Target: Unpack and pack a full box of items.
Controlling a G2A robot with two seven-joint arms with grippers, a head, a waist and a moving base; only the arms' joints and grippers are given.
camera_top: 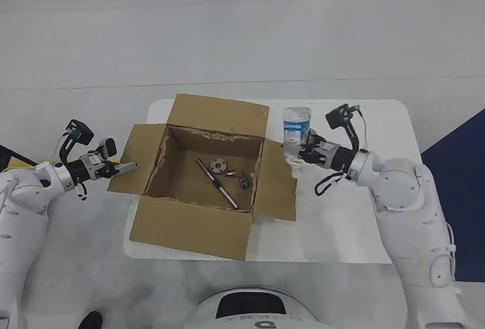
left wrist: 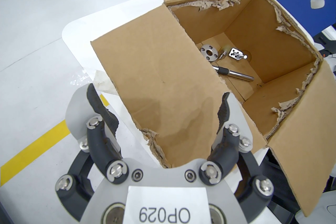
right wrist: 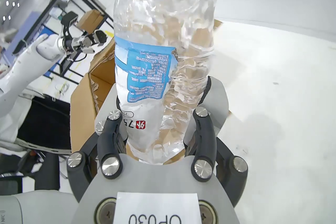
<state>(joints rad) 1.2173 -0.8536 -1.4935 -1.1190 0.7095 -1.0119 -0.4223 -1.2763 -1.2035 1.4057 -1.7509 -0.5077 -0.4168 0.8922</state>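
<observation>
An open cardboard box (camera_top: 191, 224) stands on the left part of the table with all flaps folded out. On its floor lie a metal rod (camera_top: 218, 183), a round flange (camera_top: 219, 163) and a small metal fitting (camera_top: 244, 177). My left gripper (camera_top: 126, 167) is open at the outer edge of the box's left flap (left wrist: 162, 64), whose torn edge lies between the spread fingers (left wrist: 101, 107). My right gripper (right wrist: 162, 93) is shut on a clear water bottle (right wrist: 162, 33) with a blue label, gripping near its cap end. It holds the bottle (camera_top: 296, 125) in the air just beyond the box's right flap.
The white table (camera_top: 349, 230) has bare surface to the right of the box and a narrow strip in front. A blue panel (camera_top: 473, 189) stands off the table's right side. Torn cardboard fringes (left wrist: 225, 3) line the box's inner edges.
</observation>
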